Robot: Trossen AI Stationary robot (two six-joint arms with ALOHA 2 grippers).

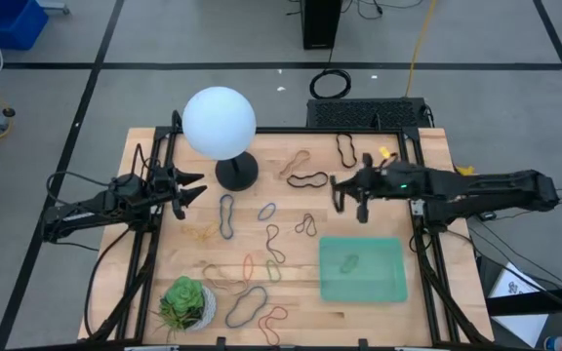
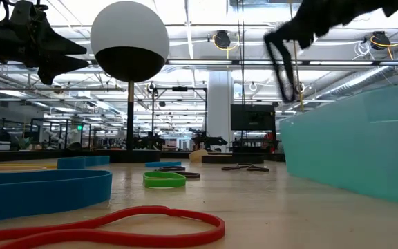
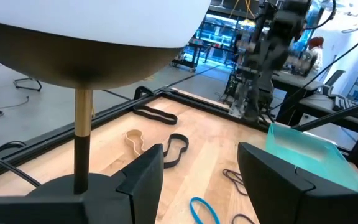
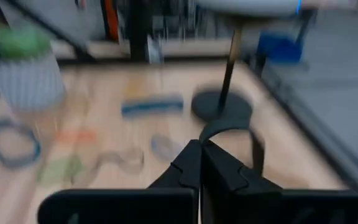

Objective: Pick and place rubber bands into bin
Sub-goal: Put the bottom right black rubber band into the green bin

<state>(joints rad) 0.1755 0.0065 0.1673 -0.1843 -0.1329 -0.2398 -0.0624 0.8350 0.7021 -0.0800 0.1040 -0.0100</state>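
Observation:
Several rubber bands lie flat on the wooden table, among them a black one (image 1: 226, 214), a dark one (image 1: 307, 179) and an orange one (image 1: 274, 317). The mint-green bin (image 1: 362, 270) sits at the near right with one band (image 1: 349, 261) inside. My right gripper (image 1: 338, 188) is above the table, beyond the bin's far edge, shut on a black rubber band (image 2: 287, 69). My left gripper (image 1: 191, 190) is open and empty beside the lamp base (image 1: 236, 174); its two fingers also show in the left wrist view (image 3: 201, 186). My right gripper pinches the black rubber band between its two shut fingers, where the loop comes out at the fingertips (image 4: 207, 138). The fingers come from the table's right side. The loop (image 4: 253, 149) hangs slack below the fingers, clear of the table.
A lamp with a white globe (image 1: 219, 122) stands at the far left middle. A white pot with a green succulent (image 1: 187, 304) stands at the near left. Black frame rails run along the table's edges. Loose bands are scattered over the table's middle.

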